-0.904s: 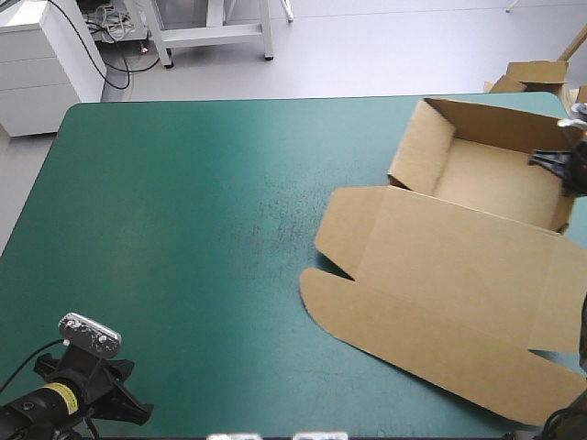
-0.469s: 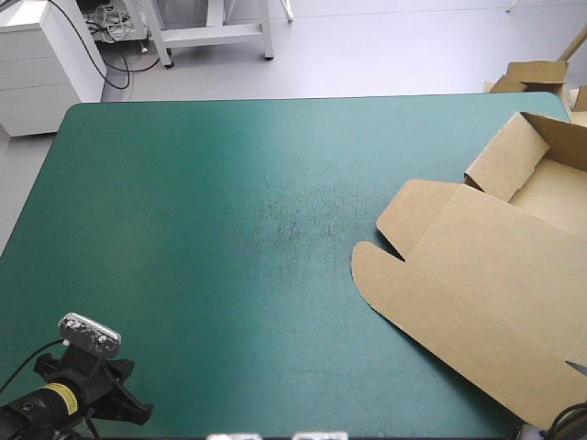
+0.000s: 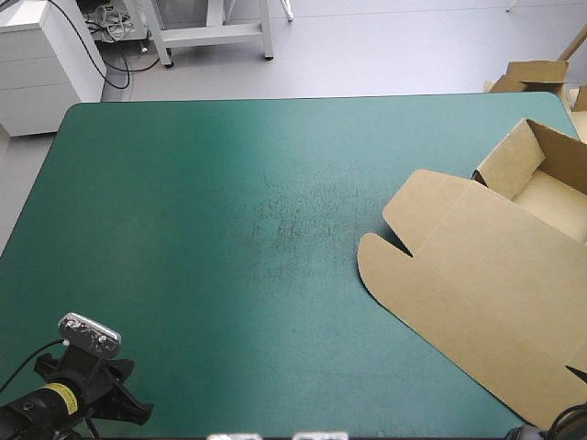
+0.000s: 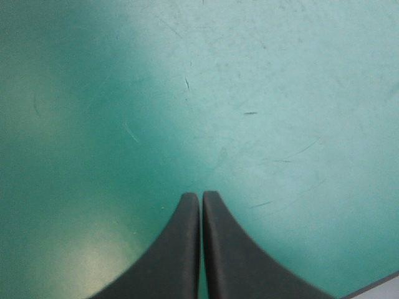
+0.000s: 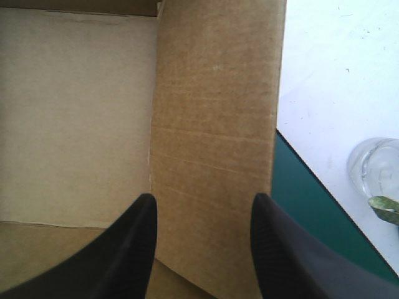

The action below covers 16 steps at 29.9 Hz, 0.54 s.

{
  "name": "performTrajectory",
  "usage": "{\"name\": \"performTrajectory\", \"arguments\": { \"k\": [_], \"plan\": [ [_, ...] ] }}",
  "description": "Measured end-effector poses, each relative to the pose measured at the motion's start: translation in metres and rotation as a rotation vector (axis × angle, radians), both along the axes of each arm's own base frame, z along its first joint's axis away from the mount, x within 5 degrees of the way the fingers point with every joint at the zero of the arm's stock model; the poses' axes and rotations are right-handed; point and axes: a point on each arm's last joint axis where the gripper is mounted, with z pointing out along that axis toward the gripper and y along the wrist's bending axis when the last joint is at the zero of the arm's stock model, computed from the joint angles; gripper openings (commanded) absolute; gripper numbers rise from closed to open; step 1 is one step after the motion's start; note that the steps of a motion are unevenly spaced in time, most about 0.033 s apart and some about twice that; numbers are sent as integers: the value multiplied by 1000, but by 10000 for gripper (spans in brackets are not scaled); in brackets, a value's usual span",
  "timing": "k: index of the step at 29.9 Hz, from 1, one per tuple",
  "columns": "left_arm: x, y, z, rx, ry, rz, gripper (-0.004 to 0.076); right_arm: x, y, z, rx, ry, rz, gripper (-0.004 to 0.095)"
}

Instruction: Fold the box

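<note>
The brown box [image 3: 477,275] lies at the table's right side, partly beyond the high view's edge. Its lid lies flat toward the middle and its tray [image 3: 541,188] has raised walls at the far right. In the right wrist view my right gripper [image 5: 202,202] is open, its black fingers apart over an upright brown wall [image 5: 212,124], with the tray floor [image 5: 75,112] beside it. That gripper does not show in the high view. My left gripper [image 3: 138,411] rests at the table's near left corner, shut [image 4: 201,196] over bare teal-green cover, far from the box.
More brown board [image 3: 532,73] lies on the floor past the table's far right corner. Beyond the table's edge in the right wrist view, a clear round object [image 5: 374,165] rests on a white surface. The teal-green cover [image 3: 229,229] stretches left of the box.
The box has slid to the right, toward the table's right edge and partly out of view. The right gripper, earlier seen at the tray's wall, has left the high view. The left arm stays still.
</note>
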Motion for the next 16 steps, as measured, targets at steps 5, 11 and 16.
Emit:
{"name": "performTrajectory", "arguments": {
  "k": [5,11,16],
  "plan": [
    [0,0,0,0,-1,0,-8,-8,14,24,3,-86,52,193],
    [0,0,0,-3,-3,0,-8,-32,42,69,-22,-226,107,1],
    [0,-1,0,-18,5,0,-8,-65,85,94,-61,-291,179,1]
  ]
}}
